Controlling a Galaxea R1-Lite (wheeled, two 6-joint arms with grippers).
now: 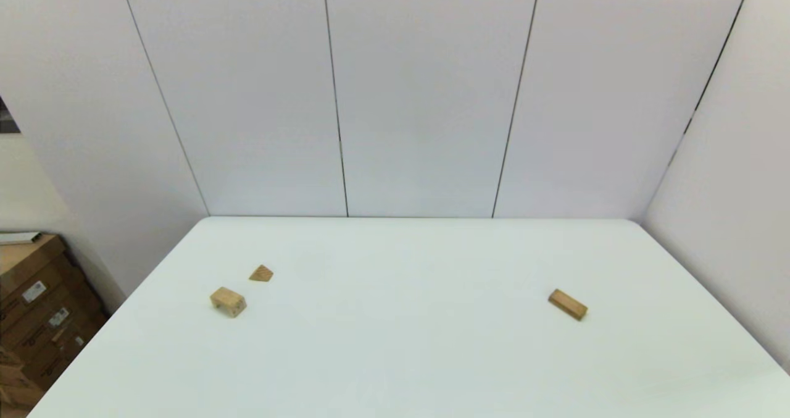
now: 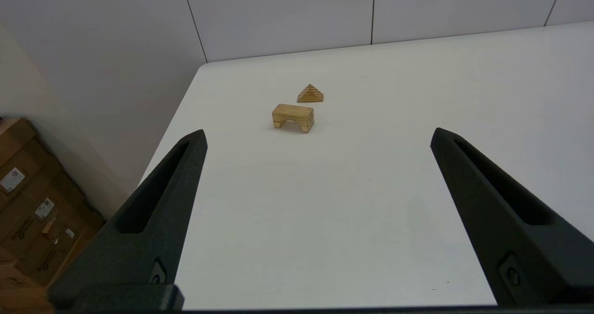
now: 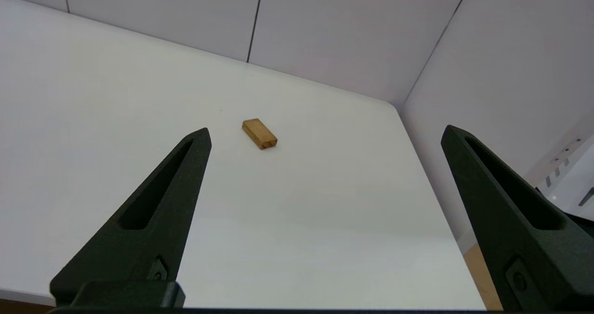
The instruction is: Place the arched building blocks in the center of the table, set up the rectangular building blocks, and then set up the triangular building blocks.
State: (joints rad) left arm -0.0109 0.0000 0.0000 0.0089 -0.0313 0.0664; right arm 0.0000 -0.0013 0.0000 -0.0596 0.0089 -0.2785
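Nearest me, at the front edge of the large white matte worktop, I see both sets of jaws spread wide and empty: the left gripper and the right gripper. Farther out on my left stands the chunky light-wood arched block, legs down, with the small striped triangular wedge just beyond it. Well apart, on my right, the flat light-wood rectangular bar lies flat.

I can't read any text; the labels on the cardboard boxes off the table's left edge are illegible.
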